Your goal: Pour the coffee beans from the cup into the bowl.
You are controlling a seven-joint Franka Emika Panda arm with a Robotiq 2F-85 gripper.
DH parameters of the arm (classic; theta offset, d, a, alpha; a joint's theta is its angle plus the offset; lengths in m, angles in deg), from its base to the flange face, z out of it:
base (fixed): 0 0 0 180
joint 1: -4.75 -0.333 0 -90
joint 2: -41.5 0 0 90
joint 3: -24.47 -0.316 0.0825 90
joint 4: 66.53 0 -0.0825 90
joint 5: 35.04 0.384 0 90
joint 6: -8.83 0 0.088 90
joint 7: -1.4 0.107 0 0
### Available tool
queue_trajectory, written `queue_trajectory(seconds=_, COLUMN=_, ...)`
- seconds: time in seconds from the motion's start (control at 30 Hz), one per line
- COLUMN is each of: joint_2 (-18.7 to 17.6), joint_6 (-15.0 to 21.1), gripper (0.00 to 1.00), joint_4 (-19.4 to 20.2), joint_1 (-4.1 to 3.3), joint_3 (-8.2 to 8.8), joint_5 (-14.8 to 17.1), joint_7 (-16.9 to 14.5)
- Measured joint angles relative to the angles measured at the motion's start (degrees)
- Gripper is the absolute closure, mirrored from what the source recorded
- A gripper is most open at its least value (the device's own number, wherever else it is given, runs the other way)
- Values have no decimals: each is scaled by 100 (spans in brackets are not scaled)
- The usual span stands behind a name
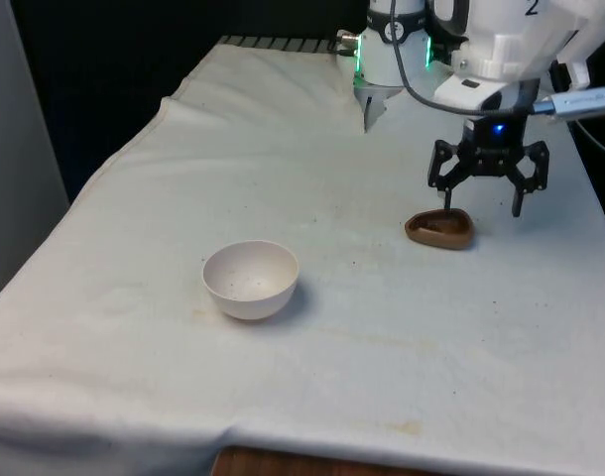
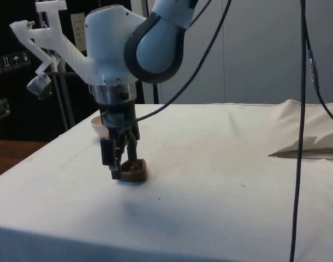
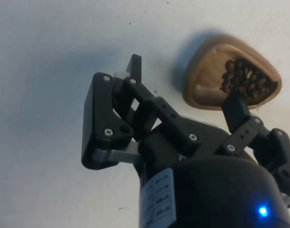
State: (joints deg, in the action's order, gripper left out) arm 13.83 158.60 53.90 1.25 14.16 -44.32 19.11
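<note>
1. A rumpled white cloth (image 1: 382, 327) covers my table, faintly stained, with black curtains behind.
2. In the side view my gripper (image 2: 118, 164) hides part of the cup (image 2: 135, 170) and most of the bowl (image 2: 97, 125).
3. The cup (image 1: 440, 229) is brown, teardrop-shaped and shallow, holding dark coffee beans (image 3: 247, 80).
4. My gripper (image 1: 484, 206) stands spread wide, one finger at the cup's rim.
5. The smooth, round white bowl (image 1: 251, 279) sits well apart, toward the front view's left.

A robotics lab is suggested: a worktop (image 1: 382, 337) is draped in a creased white cloth, black curtains (image 1: 134, 59) are hung at its far end, loose cables (image 2: 304, 109) are strung overhead, and dark cabinets (image 2: 13, 65) are seen behind.
</note>
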Motion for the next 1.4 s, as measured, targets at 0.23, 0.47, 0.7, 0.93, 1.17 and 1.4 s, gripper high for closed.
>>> queue_trajectory(seconds=0.23, joint_2=-23, joint_6=0, gripper=0, joint_4=-34, joint_1=-6, joint_3=0, joint_5=-6, joint_7=0)
queue_trajectory(seconds=0.47, joint_2=-29, joint_6=-6, gripper=0, joint_4=-29, joint_1=-11, joint_3=-11, joint_5=-6, joint_7=0)
queue_trajectory(seconds=0.7, joint_2=-109, joint_6=0, gripper=0, joint_4=-52, joint_1=-34, joint_3=-17, joint_5=-309, joint_7=258)
queue_trajectory(seconds=0.93, joint_2=-178, joint_6=-6, gripper=0, joint_4=-97, joint_1=-52, joint_3=-23, joint_5=-854, joint_7=716)
queue_trajectory(seconds=1.17, joint_2=-178, joint_6=-17, gripper=0, joint_4=-103, joint_1=-57, joint_3=-34, joint_5=-1197, joint_7=1003)
queue_trajectory(seconds=1.4, joint_2=-183, joint_6=-17, gripper=0, joint_4=-109, joint_1=-57, joint_3=-46, joint_5=-1238, joint_7=1043)
